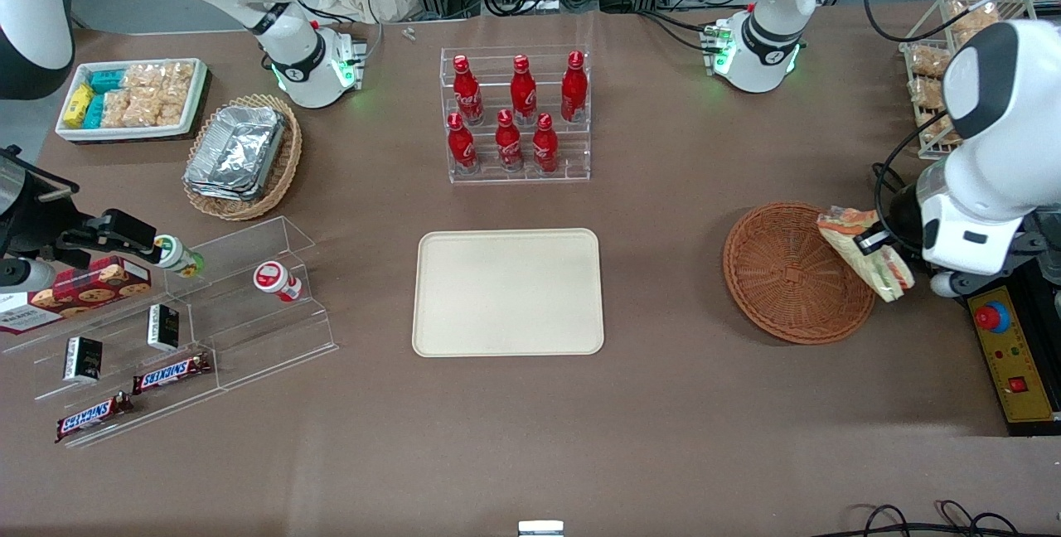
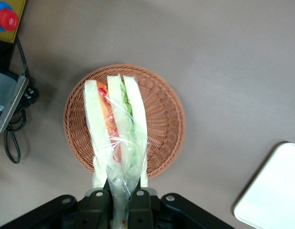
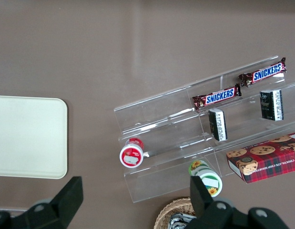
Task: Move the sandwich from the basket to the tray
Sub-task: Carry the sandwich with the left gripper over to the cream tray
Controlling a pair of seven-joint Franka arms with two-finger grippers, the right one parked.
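The gripper (image 2: 119, 202) pinches the clear-wrapped sandwich (image 2: 116, 138) by its narrow end between both fingers (image 2: 140, 205), and the wedge shows three pale bread slices with orange-red and green filling between them, its wrap bunched at the pinch. In the front view the sandwich (image 1: 866, 251) hangs tilted above the rim of the reddish-brown wicker basket (image 1: 787, 272), at the edge toward the working arm's end of the table, lifted clear of the weave. The cream tray (image 1: 508, 292) lies flat with bare brown table (image 1: 663, 288) between it and the basket, and the rack of red bottles (image 1: 518, 114) stands farther from the front camera than the tray.
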